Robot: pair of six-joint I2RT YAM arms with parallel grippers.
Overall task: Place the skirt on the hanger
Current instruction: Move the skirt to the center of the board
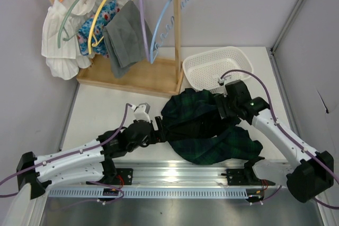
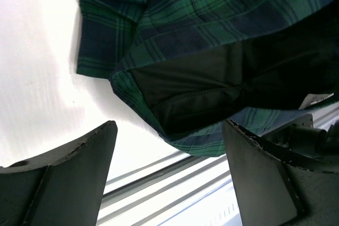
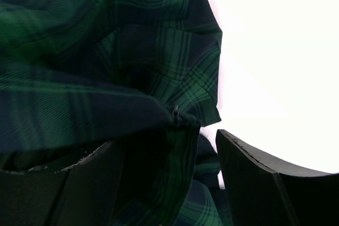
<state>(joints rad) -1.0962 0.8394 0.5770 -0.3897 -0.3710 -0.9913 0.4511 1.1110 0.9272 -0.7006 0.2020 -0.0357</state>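
The skirt [image 1: 206,128] is dark green and navy plaid and lies crumpled on the white table between both arms. My left gripper [image 1: 159,132] is open at the skirt's left edge. In the left wrist view the skirt's hem and black lining [image 2: 201,99] lie just ahead of the spread fingers [image 2: 79,168], with nothing held. My right gripper [image 1: 220,107] is open at the skirt's far right edge. In the right wrist view a skirt fold [image 3: 180,173] hangs between the jaws and drapes over the left finger. An empty light blue hanger [image 1: 164,22] hangs on the rack.
A wooden rack [image 1: 132,75] at the back left holds orange, green, yellow and purple hangers, with white, floral and grey [image 1: 124,38] clothes on them. A white perforated basket [image 1: 217,67] sits at the back right. A metal rail [image 1: 180,175] runs along the near edge.
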